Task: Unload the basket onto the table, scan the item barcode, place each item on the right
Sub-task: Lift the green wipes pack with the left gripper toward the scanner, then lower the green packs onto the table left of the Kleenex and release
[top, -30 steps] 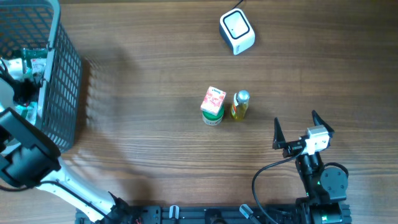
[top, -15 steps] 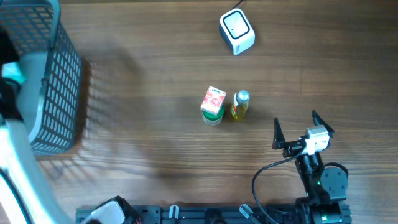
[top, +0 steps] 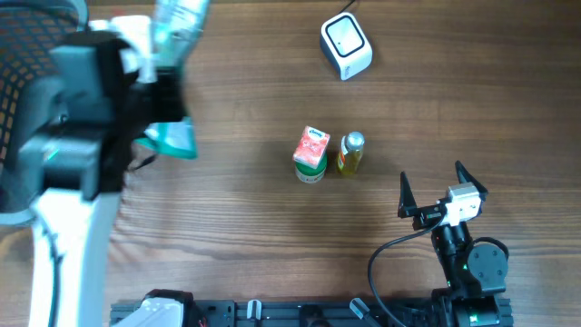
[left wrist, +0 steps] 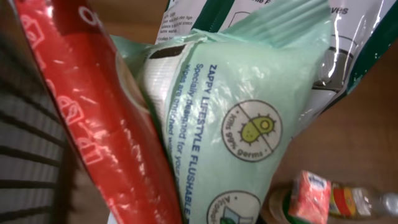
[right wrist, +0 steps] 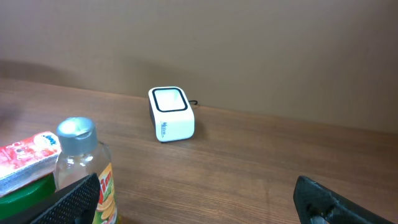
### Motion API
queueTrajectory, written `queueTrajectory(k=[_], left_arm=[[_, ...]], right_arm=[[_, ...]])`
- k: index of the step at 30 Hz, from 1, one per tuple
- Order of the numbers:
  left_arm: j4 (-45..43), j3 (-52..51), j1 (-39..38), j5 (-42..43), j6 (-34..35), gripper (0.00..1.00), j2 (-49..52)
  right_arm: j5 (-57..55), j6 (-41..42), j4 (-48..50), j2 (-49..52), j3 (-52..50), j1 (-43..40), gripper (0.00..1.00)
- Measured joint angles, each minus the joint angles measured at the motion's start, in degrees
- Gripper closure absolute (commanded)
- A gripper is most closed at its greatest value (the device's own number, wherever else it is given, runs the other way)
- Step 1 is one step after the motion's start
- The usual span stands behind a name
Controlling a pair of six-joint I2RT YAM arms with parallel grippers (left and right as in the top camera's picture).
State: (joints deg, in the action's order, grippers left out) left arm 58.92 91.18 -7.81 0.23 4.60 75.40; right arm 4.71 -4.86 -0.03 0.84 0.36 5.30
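Observation:
A pale green packet of flushable wipes (left wrist: 230, 118) fills the left wrist view and hangs close to the lens. Overhead it shows as a teal packet (top: 170, 138) under my raised left arm. The left fingers are hidden behind the packet, and the gripper is shut on it. No barcode shows on it. The white scanner (top: 346, 45) stands at the back of the table; in the right wrist view the scanner (right wrist: 171, 114) faces me. My right gripper (top: 431, 191) rests open near the front right, nothing between its fingers (right wrist: 74, 196).
A red packet (left wrist: 93, 112) and a white-and-green bag (left wrist: 348, 43) crowd the wipes. The mesh basket (top: 14, 100) stands far left. A juice carton on a green cup (top: 310, 153) and a small bottle (top: 350, 153) stand mid-table.
My left arm has risen out of the basket and swung right toward mid-table, carrying the wipes packet. The right arm has not moved.

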Motion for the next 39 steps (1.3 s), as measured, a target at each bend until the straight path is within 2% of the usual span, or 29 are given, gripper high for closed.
queueTrajectory(k=[6,13,20,27,30,32,34,35,38,39], left_arm=[[-0.2,-6.9,-8.9,-3.8,7.3,0.96,12.2],[-4.7,-12.8,-14.9,-8.4,16.8,0.96,22.3],[-12.9,-18.6,-18.6,-11.3,22.6,0.96,26.9],[-22.4,-24.9,-20.7,-12.4,24.7,0.96,28.7],[-23.8,-26.5,-21.0,-12.5,24.8,0.81,28.7],[-24.0,-27.0,-21.0,-12.6,24.9,0.75,28.7],[-24.4,-27.1,-21.0,-12.7,25.3,0.64,28.7],[-24.4,-27.1,-21.0,-12.7,25.3,0.50,28.7],[-24.4,-27.1,-21.0,-12.6,25.1,0.19,28.7],[-24.4,-27.1,-21.0,-12.6,25.3,0.15,28.7]], right_arm=[[0.0,0.0,0.0,0.0,0.0,0.0,0.00],[0.0,0.0,0.0,0.0,0.0,0.0,0.00],[0.0,0.0,0.0,0.0,0.0,0.0,0.00],[0.0,0.0,0.0,0.0,0.0,0.0,0.00],[0.0,0.0,0.0,0.0,0.0,0.0,0.00],[0.0,0.0,0.0,0.0,0.0,0.0,0.00],[0.0,0.0,0.0,0.0,0.0,0.0,0.00],[0.0,0.0,0.0,0.0,0.0,0.0,0.00],[0.0,0.0,0.0,0.0,0.0,0.0,0.00],[0.0,0.0,0.0,0.0,0.0,0.0,0.00]])
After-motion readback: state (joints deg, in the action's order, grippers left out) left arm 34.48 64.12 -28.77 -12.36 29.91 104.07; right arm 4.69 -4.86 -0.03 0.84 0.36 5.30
